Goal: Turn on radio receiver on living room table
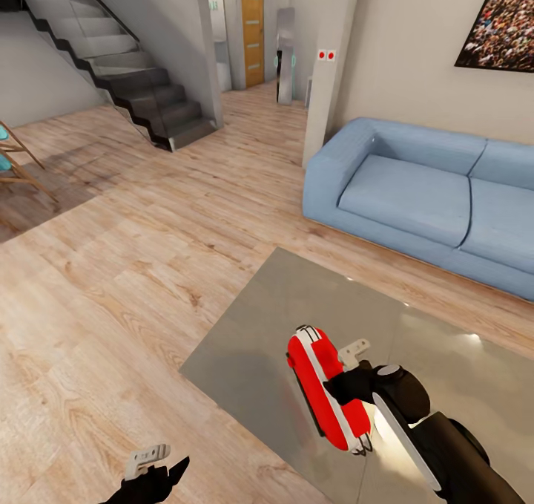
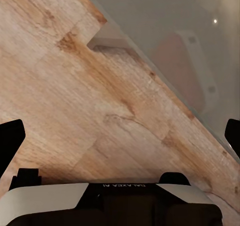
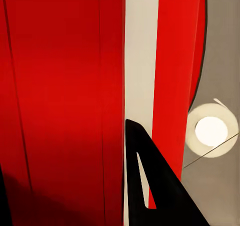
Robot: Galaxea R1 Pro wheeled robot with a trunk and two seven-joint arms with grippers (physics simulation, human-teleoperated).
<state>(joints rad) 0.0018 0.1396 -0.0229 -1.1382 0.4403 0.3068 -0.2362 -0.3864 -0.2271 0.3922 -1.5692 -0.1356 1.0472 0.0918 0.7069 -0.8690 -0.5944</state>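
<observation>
Left fingers low over wood plank floor just off the bench edge, spread apart, holding nothing; staircase far back left. Red radio receiver held up above the glossy grey bench, near its left side. Right fingers holding radio by its right edge. Blue sofa behind

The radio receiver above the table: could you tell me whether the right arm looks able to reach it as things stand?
Probably yes. The right tool is already holding the radio receiver above the table, one dark finger lying against its red face, and nothing stands between them.
</observation>
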